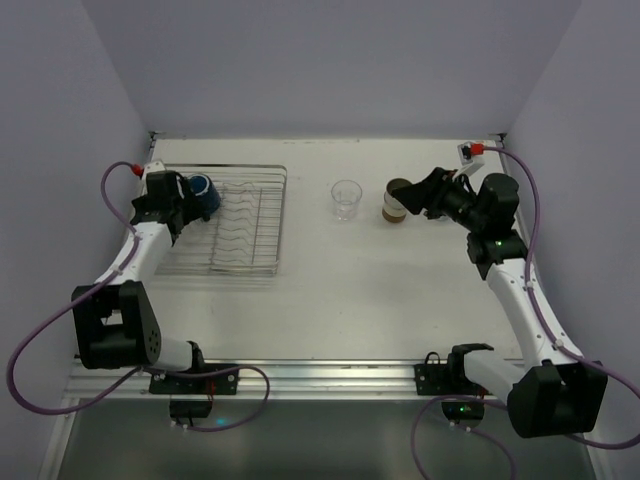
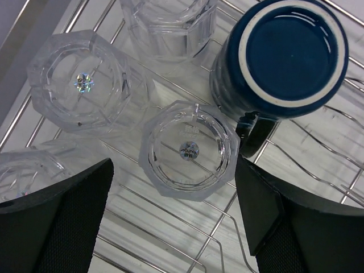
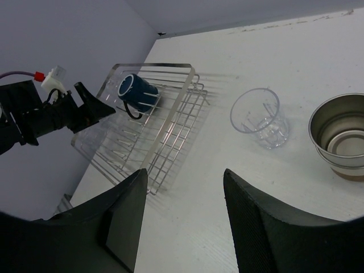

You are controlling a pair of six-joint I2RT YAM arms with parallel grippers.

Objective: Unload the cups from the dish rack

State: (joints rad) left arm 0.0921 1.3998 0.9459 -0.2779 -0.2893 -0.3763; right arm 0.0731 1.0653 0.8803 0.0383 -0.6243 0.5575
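Note:
The silver wire dish rack (image 1: 250, 230) stands at the back left. In the left wrist view, several clear tumblers stand upside down on the rack (image 2: 153, 236), one of them (image 2: 189, 149) between my fingers' line and a dark blue mug (image 2: 290, 51), also upside down. My left gripper (image 2: 173, 222) is open and empty just above that tumbler; in the top view it (image 1: 192, 200) hovers by the mug (image 1: 201, 187). A clear tumbler (image 1: 346, 198) and stacked brown-tan cups (image 1: 395, 205) stand upright on the table. My right gripper (image 1: 418, 196) is open and empty beside the tan cups.
The right wrist view shows the rack (image 3: 165, 125), the mug (image 3: 136, 91), the clear tumbler (image 3: 259, 116), the tan cups (image 3: 341, 136) and my open right gripper (image 3: 185, 176) over bare tabletop. Grey walls enclose the table on three sides.

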